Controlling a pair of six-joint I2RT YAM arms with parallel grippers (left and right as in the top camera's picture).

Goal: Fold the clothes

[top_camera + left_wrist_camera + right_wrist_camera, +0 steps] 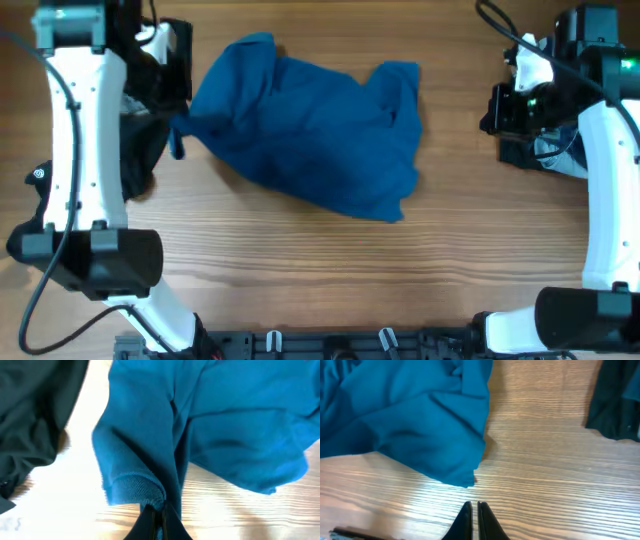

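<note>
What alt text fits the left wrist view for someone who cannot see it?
The left tool, at bottom centre, is shut on a hemmed edge of a blue T-shirt, which spreads rumpled up and to the right over a wooden table. A dark garment lies bunched at upper left.

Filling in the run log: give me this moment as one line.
left gripper: shut on blue T-shirt edge | right gripper: shut, empty | fold: not begun
</note>
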